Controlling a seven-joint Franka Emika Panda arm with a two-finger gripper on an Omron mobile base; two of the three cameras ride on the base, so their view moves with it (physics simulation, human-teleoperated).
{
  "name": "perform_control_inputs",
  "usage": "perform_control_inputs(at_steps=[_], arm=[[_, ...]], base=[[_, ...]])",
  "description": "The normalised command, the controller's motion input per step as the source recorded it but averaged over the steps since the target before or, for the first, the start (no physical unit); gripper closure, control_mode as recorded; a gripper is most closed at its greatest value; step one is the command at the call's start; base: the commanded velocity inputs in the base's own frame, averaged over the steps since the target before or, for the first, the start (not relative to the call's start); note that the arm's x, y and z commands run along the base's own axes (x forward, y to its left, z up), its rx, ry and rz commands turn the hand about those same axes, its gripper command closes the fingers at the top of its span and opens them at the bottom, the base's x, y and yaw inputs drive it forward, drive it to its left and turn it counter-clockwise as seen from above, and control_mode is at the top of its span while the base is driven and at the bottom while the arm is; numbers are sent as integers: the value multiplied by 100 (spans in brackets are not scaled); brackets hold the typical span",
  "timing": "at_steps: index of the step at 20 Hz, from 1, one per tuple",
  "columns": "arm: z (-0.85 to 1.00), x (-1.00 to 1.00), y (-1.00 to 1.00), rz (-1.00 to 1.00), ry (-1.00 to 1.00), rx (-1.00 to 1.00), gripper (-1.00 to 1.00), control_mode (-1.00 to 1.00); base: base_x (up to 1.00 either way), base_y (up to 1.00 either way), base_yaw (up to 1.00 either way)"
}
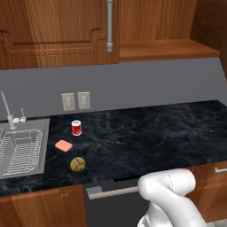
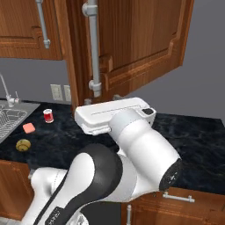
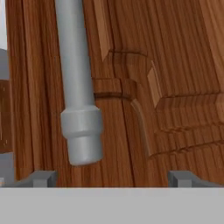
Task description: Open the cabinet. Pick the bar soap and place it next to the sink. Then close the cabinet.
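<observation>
The cabinet (image 2: 145, 39) door stands open ahead of the wide, empty gripper (image 3: 113, 177), its handle (image 3: 78, 87) just off the left tip. The soap (image 1: 64, 145) lies far below beside the sink (image 1: 42, 146). Closing remains: push the door shut.

base views: behind arm, share counter (image 1: 146, 133) | hand view: close on cabinet (image 3: 175, 65)
</observation>
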Motion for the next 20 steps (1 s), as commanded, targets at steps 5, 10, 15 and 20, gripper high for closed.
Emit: perform_control_inputs(at_steps=[5, 10, 15, 20], arm=[[17, 8, 52, -24, 0, 0, -100, -100], [26, 15, 51, -22, 0, 0, -100, -100], [14, 10, 37, -14, 0, 0, -100, -100], [0, 20, 24, -3, 0, 0, -100, -100]], base=[[0, 0, 0], [0, 0, 0], [0, 0, 0], [0, 0, 0]])
